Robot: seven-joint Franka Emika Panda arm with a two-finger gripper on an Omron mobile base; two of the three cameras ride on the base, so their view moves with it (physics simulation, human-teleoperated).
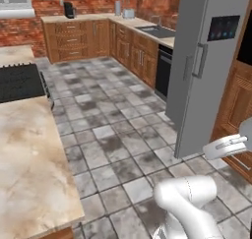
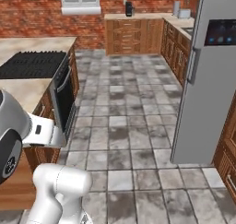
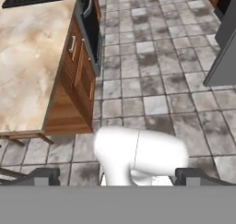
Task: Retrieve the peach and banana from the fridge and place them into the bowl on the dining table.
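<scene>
- Your left base view looks forward from behind the arm, dining table [image 1: 29,154] left, fridge [image 1: 206,66] right.
- Your right base view shares that tiled floor [image 2: 124,126] and fridge [image 2: 207,80].
- Your hand view looks steeply down, near the table's corner [image 3: 32,80].

My arm rose from the base in a thick white elbow, low in both base views, and folded back up on itself. My forearm reached out sideways at about mid-height, a white segment ending in a dark joint. My gripper [image 3: 117,177] pointed down toward my own body, and its two dark fingertips [image 3: 44,176] stood far apart, one at each side of the hand view. The jaws were spread wide, with nothing between them. My hand hung in the air and touched nothing.
</scene>
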